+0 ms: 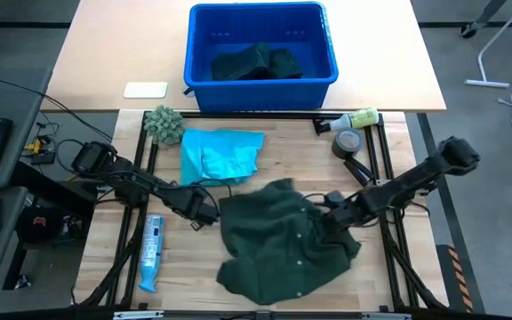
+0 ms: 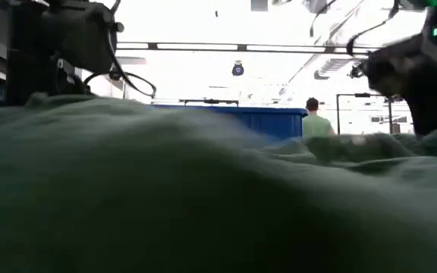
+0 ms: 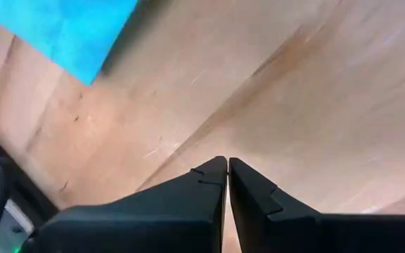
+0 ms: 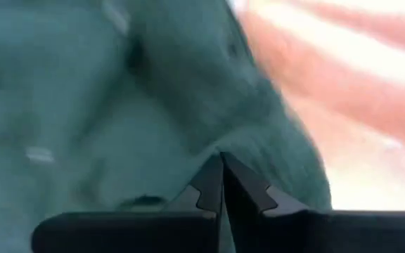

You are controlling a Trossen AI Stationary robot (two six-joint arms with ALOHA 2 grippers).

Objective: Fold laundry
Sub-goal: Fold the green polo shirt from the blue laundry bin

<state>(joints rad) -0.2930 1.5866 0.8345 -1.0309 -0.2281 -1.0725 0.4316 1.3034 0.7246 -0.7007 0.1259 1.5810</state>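
Note:
A crumpled dark green garment lies in a heap on the middle of the wooden table; in the low view it fills the foreground. A turquoise piece lies flat beyond it, toward the far left. My left gripper is shut just left of the green garment, over bare wood, with nothing between its fingers. My right gripper is shut and points steeply down over the garment's right part. More dark green laundry lies in the blue bin. My right gripper's shut fingertips come from above at a raised fold near the green garment's right edge. No cloth shows between them, and I cannot tell whether they touch it.
The blue bin stands at the far middle. A fuzzy grey-green ball is at the far left, a bottle and a tape roll at the far right, a blue tube at the near left. A person stands far behind.

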